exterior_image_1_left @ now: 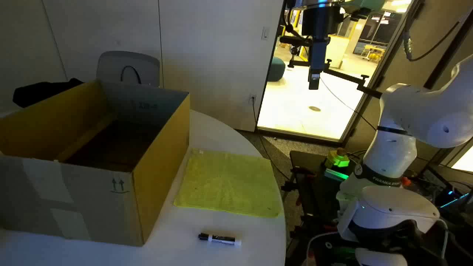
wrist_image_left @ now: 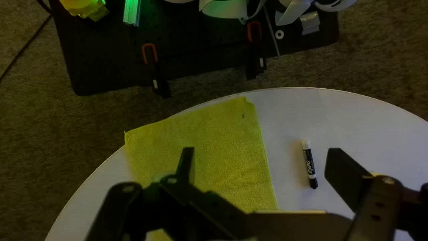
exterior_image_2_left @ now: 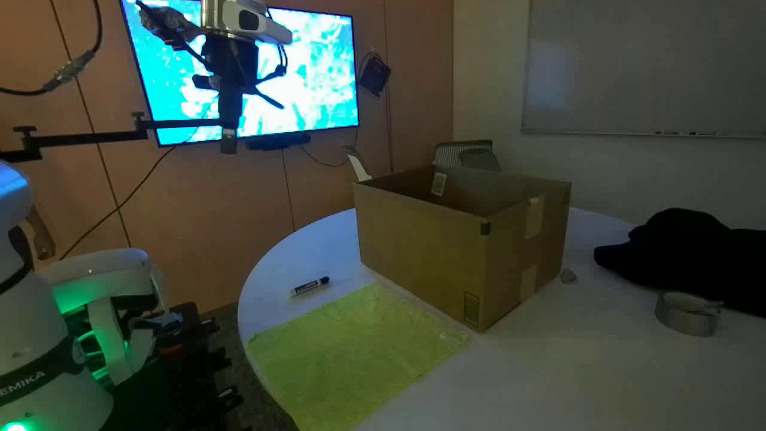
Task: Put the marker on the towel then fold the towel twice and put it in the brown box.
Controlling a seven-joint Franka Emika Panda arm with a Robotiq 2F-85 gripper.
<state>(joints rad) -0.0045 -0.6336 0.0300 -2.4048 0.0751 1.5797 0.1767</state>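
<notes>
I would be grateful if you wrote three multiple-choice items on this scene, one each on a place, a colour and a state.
1. Where is the marker relative to the towel?
A. On top of it
B. Tucked under it
C. Beside it, on the table

2. What colour is the towel?
A. Yellow-green
B. Red
C. Dark blue

3. How does the gripper stand?
A. Shut on the marker
B. Open, holding nothing
C. Shut on the towel

1 C: all three views show it lying apart from the towel.
2 A: its colour shows plainly against the pale table.
3 B: the wrist view shows the fingers wide apart; marker and towel lie on the table.
</notes>
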